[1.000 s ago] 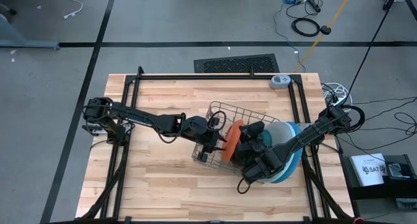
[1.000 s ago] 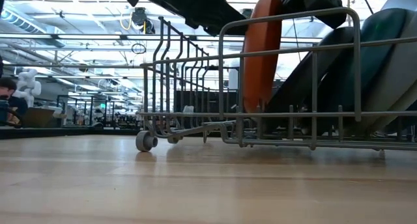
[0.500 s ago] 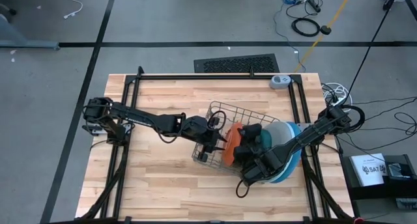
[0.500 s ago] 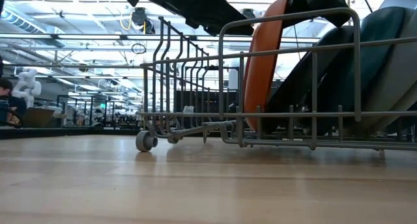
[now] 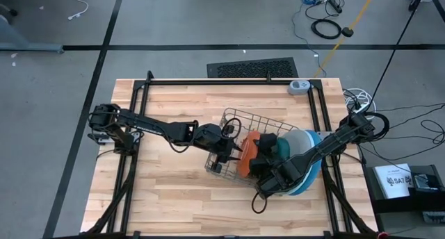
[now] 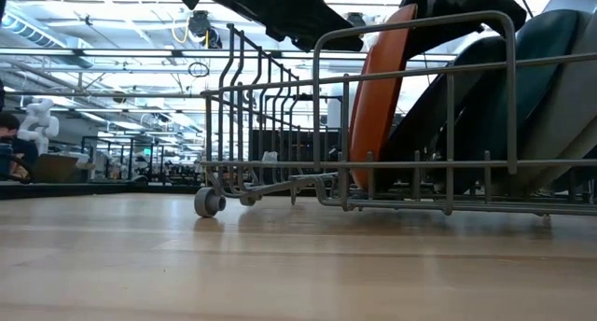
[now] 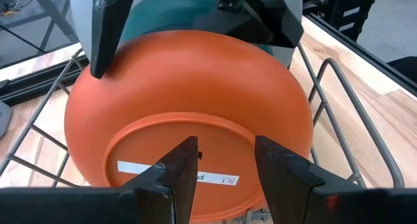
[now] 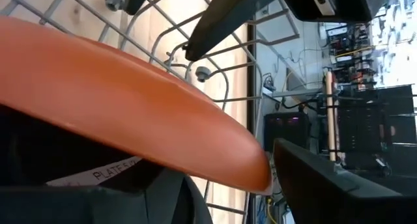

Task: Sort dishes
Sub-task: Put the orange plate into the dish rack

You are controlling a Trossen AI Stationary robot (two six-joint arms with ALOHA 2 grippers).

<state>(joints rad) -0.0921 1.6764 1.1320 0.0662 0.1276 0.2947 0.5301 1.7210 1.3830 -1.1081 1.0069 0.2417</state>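
An orange plate [image 5: 247, 154] stands in the wire rack [image 5: 226, 128] with its lower rim on the rack floor. It tilts toward the table's right and leans on a dark plate [image 6: 448, 97]. Behind that are teal [image 5: 282, 149], grey [image 5: 300, 142] and blue [image 5: 314, 171] plates. My right gripper [image 5: 263, 155] is open above the orange plate, with one finger on each side of its top rim [image 8: 254, 165]. My left gripper [image 7: 225, 146] is open and level, facing the plate's underside [image 7: 195, 107] from the table's left. My right gripper's fingers [image 7: 107, 28] straddle the orange plate's top rim from above; I cannot tell whether either finger touches it. My left gripper's fingertips [image 7: 179, 162] stand close before the plate's underside; I cannot tell whether they touch it.
The rack's far half [image 5: 240, 121] holds bare tines. A small grey device [image 5: 299, 86] lies at the table's far edge. Black frame bars [image 5: 139, 93] run along the table's left and right sides. Bare wood lies near the front edge [image 5: 195, 204].
My right gripper has opened and let go of the orange plate's top rim. The plate has tipped from nearly upright toward the table's right and now leans on the dark plate. Its lower rim has stayed in the rack.
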